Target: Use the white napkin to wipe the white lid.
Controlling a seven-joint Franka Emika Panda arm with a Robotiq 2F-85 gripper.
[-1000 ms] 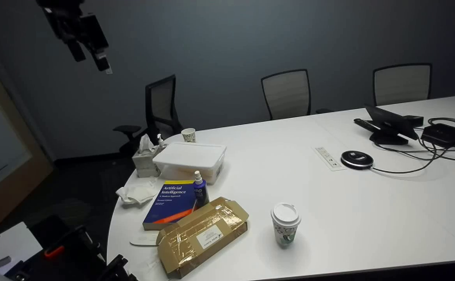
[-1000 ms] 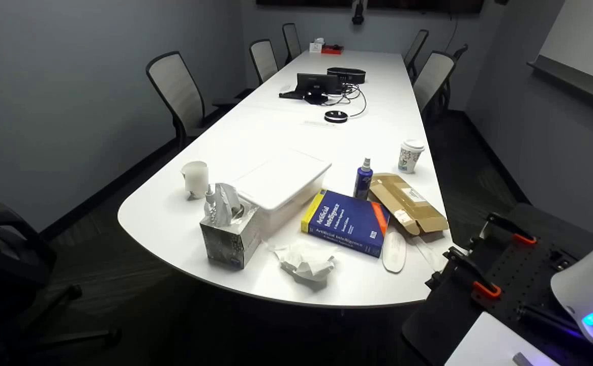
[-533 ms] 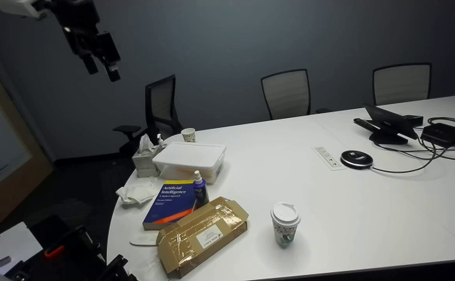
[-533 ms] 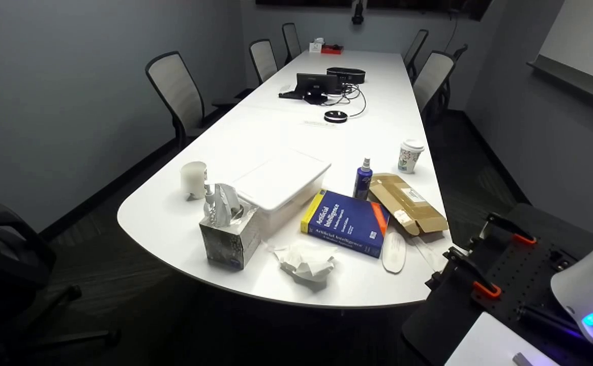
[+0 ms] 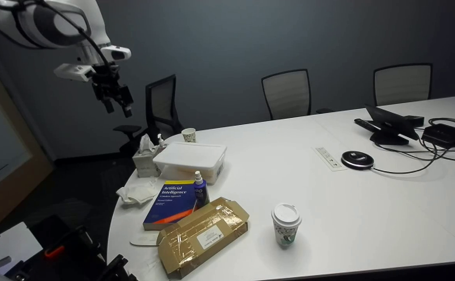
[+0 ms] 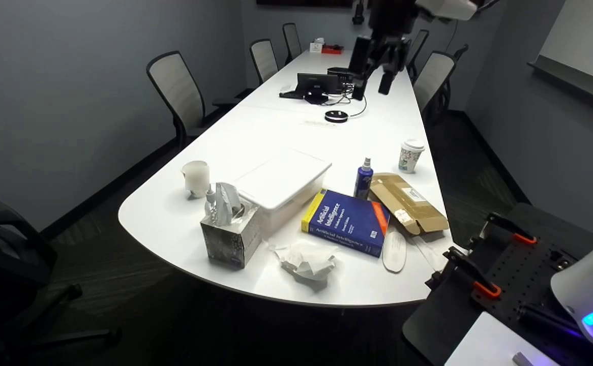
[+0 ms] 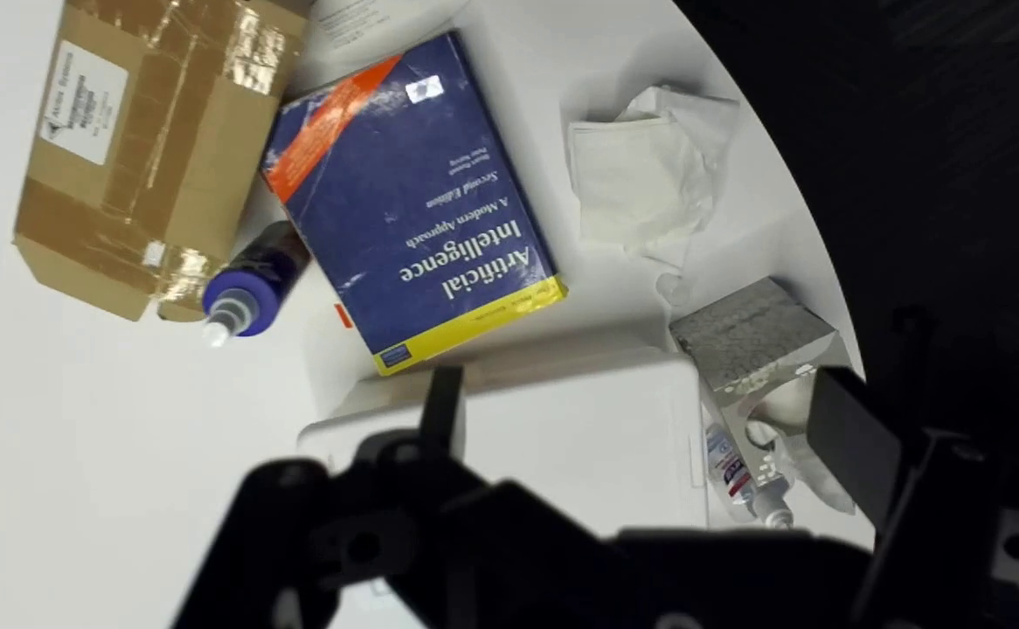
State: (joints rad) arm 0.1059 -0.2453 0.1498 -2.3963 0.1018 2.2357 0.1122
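The white napkin lies thin and rumpled near the curved edge of the table, lower left in an exterior view, beside the glossy blue textbook. Left of center there, I see the smooth white lid, flat and round-cornered, on its translucent plastic tub. The arm bends in from the upper left, its gripper hanging well above the table, tilted downward, jaws standing apart, released.

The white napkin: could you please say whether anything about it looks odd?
Slightly: the white napkin lies rumpled near the edge of the table, squarish on one side, loose and wrinkled on the other.
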